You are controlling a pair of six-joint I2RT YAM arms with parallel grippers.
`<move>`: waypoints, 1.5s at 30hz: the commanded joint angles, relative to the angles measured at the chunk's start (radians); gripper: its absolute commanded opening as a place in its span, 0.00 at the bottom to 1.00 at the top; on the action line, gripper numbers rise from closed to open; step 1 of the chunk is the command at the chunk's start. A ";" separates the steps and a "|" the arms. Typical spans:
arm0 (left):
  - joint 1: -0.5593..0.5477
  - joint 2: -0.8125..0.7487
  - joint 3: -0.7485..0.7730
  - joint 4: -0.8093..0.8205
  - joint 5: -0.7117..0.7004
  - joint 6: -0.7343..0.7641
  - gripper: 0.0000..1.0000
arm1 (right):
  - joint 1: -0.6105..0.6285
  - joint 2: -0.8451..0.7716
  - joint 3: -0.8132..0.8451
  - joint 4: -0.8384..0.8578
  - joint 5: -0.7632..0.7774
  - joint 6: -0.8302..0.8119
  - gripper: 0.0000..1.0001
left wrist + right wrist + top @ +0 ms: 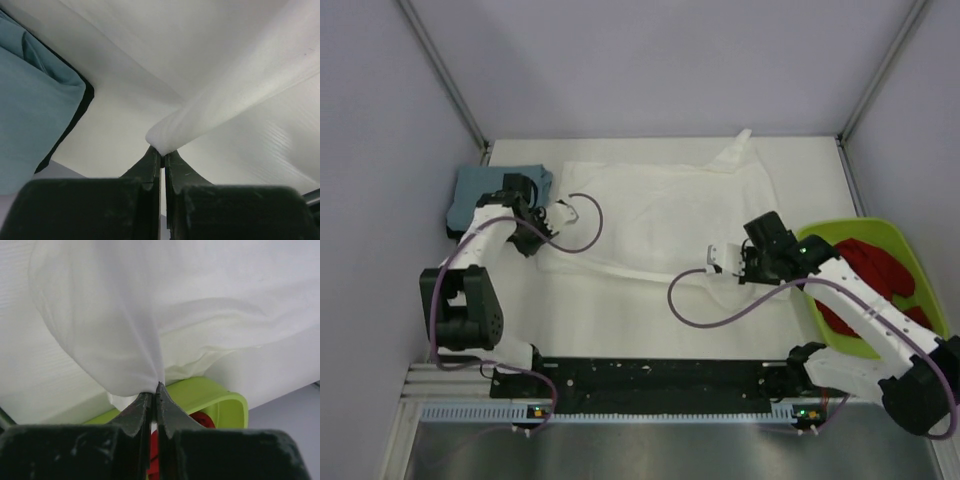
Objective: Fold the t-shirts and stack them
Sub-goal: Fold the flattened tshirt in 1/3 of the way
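Observation:
A large white t-shirt point(660, 215) lies spread across the table; no flower print shows. My left gripper point(538, 232) is shut on a bunched fold of the shirt's left edge point(170, 132), fingertips point(154, 159) pressed together. My right gripper point(748, 270) is shut on a fold of the shirt's lower right part point(135, 365) and holds it raised. A folded blue-grey t-shirt point(480, 190) lies at the far left, also in the left wrist view point(35, 100). A black cloth edge point(87, 97) shows under it.
A lime-green bin point(905, 260) with red cloth point(875, 265) inside stands at the right, just behind my right gripper; its rim point(215, 397) shows in the right wrist view. Grey walls enclose the table on three sides. Purple cables loop beside both wrists.

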 commanded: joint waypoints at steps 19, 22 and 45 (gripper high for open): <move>-0.079 0.424 0.272 0.126 -0.226 -0.172 0.00 | -0.256 0.441 0.147 0.382 -0.044 -0.267 0.00; -0.079 0.432 0.273 0.159 -0.264 -0.183 0.00 | -0.263 0.475 0.157 0.407 -0.041 -0.274 0.00; -0.071 0.479 0.383 0.374 -0.263 -0.411 0.42 | -0.354 0.726 0.225 0.799 -0.067 -0.088 0.49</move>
